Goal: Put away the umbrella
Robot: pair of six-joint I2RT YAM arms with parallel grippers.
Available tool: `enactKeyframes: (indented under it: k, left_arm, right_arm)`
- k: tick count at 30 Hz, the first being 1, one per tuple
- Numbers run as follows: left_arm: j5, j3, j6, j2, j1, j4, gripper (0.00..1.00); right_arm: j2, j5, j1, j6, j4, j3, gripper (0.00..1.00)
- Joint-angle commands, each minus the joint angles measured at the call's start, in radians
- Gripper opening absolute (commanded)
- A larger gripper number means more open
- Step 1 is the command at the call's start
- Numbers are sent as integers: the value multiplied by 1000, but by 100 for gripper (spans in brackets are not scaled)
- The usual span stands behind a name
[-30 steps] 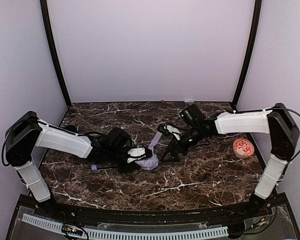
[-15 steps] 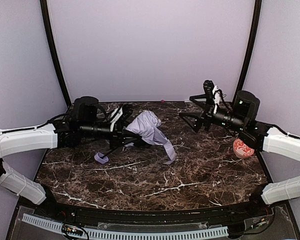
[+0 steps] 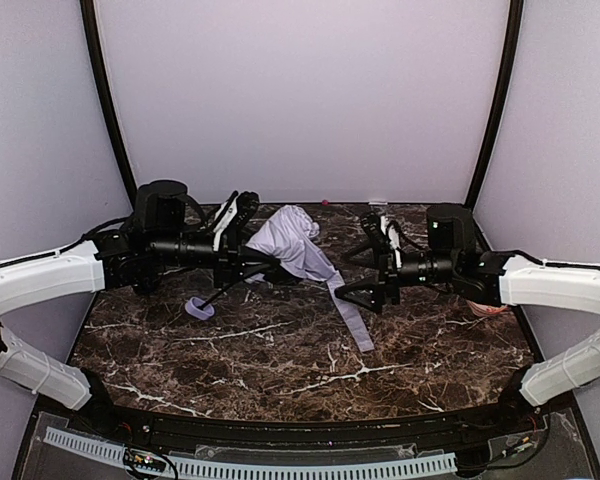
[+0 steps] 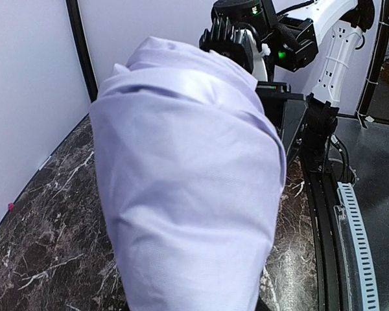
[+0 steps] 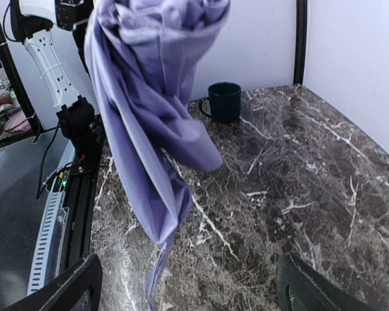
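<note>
The umbrella (image 3: 292, 238) is held up above the table, its pale lavender fabric bunched and a long strip of it trailing down to the right. Its thin black shaft slants down left to the small lavender handle (image 3: 200, 308) near the tabletop. My left gripper (image 3: 248, 250) is shut on the umbrella at the fabric's left end. In the left wrist view the fabric (image 4: 188, 175) hides the fingers. My right gripper (image 3: 365, 268) stands open just right of the hanging strip. In the right wrist view the fabric (image 5: 149, 129) hangs ahead of the spread fingertips (image 5: 74, 285), untouched.
A dark green mug (image 5: 223, 100) stands on the marble table (image 3: 310, 370) near the left wall, beyond the hanging fabric. Black corner posts (image 3: 110, 110) and pale walls close in the table's sides and back.
The left arm has lifted the umbrella off the table and holds it raised. The right gripper, high at the back right half a second ago, has come down and left toward the hanging strip.
</note>
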Motion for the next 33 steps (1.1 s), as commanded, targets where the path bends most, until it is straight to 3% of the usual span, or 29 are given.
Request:
enactKeyframes:
  k: [1, 3, 7, 12, 16, 19, 22, 26, 29, 33]
  left_arm:
    - [-23, 53, -11, -48, 1, 15, 0]
    - [-14, 52, -18, -51, 1, 21, 0]
    - [-17, 47, -33, -61, 1, 46, 0]
    - [-34, 57, -49, -61, 2, 51, 0]
    - [-132, 72, -79, -48, 14, 16, 0]
    - [-240, 83, -112, -22, 56, -45, 0]
    - [-356, 110, -71, 35, 67, -140, 0]
    - [-381, 129, -19, 152, 67, -216, 0]
    - [-341, 139, 21, 236, 56, -265, 0]
    - [-342, 143, 108, 307, -2, -335, 0]
  right_arm:
    - [34, -7, 8, 14, 42, -46, 93]
    - [60, -9, 14, 35, 86, -71, 89]
    - [119, -52, 21, 117, 222, -107, 67]
    - [189, -104, 53, 211, 362, -116, 54]
    - [222, -147, 60, 207, 290, -90, 20]
    - [214, -197, 67, 165, 136, -49, 7]
    - [182, -282, 90, 117, -23, 36, 4]
    - [153, -445, 99, 80, -111, 196, 0]
    - [148, -480, 96, 98, -26, 292, 0]
    - [173, -422, 79, 270, 230, 370, 0]
